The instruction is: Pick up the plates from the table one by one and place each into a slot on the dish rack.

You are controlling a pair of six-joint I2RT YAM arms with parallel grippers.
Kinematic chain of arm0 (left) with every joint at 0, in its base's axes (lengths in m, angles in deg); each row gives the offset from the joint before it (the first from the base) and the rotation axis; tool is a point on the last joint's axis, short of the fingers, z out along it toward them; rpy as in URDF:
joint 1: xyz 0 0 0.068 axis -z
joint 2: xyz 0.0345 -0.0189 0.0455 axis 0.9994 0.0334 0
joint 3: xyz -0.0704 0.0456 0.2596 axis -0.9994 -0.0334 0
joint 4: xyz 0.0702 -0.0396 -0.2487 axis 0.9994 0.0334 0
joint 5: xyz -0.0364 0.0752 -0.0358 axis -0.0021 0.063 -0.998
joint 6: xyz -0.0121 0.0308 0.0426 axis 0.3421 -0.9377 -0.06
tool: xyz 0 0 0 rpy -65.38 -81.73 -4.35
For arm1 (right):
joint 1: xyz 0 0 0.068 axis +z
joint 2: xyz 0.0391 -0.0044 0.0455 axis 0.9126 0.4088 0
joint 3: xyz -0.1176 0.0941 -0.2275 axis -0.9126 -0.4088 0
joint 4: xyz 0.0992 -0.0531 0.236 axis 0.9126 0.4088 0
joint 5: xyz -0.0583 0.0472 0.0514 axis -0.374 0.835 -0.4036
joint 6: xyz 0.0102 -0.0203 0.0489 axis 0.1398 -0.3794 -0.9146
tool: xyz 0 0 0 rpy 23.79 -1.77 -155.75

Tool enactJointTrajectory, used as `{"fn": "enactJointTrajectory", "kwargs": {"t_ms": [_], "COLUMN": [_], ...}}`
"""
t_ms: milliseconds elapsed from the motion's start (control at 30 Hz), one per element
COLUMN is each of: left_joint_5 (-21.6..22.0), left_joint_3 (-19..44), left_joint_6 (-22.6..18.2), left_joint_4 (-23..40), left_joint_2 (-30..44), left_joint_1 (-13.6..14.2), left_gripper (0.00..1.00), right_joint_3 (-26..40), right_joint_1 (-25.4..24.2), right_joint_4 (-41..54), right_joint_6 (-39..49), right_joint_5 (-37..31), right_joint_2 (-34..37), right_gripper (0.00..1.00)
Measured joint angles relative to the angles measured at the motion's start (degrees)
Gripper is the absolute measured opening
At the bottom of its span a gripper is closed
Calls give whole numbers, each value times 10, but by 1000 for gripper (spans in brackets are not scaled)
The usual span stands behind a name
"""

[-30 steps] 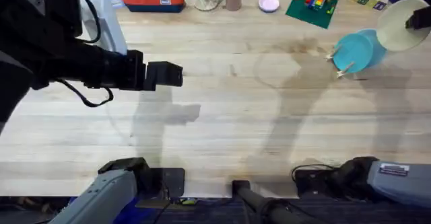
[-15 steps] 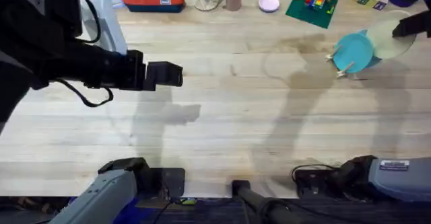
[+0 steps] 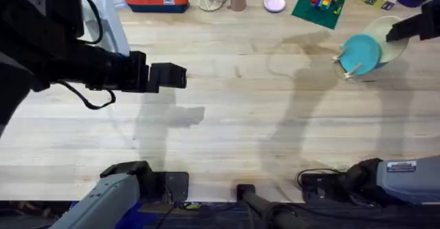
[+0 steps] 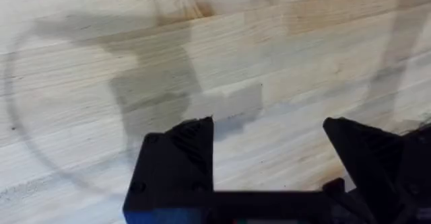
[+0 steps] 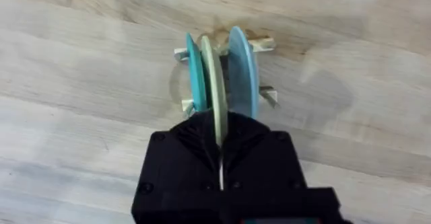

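While the right gripper [image 5: 220, 158] grips the rim of the cream plate [image 5: 213, 83], its jaws closed tightly on the edge, the plate stands upright between the teal plate [image 5: 195, 72] and the light blue plate [image 5: 241, 66] in the dish rack [image 5: 264, 45]. Seen from overhead, the rack [image 3: 346, 71] sits at the far right of the counter [image 3: 240, 119], with the teal plate [image 3: 361, 51] facing the camera and the cream plate [image 3: 388, 43] just behind it. Well apart, over bare wood on the left half of the counter, the left gripper [image 4: 269, 133] hangs with its jaws wide and holding nothing
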Motion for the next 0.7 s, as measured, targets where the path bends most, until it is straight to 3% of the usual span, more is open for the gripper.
{"fn": "enactJointTrajectory", "kwargs": {"t_ms": [700], "left_joint_5": [0], "left_joint_3": [0], "left_joint_6": [0], "left_joint_4": [0], "left_joint_2": [0], "left_joint_1": [0], "left_gripper": [993], "right_joint_3": [0], "right_joint_1": [0], "right_joint_4": [-1], "right_joint_6": [-1], "right_joint_5": [-5], "right_joint_2": [5], "right_gripper": [28]}}
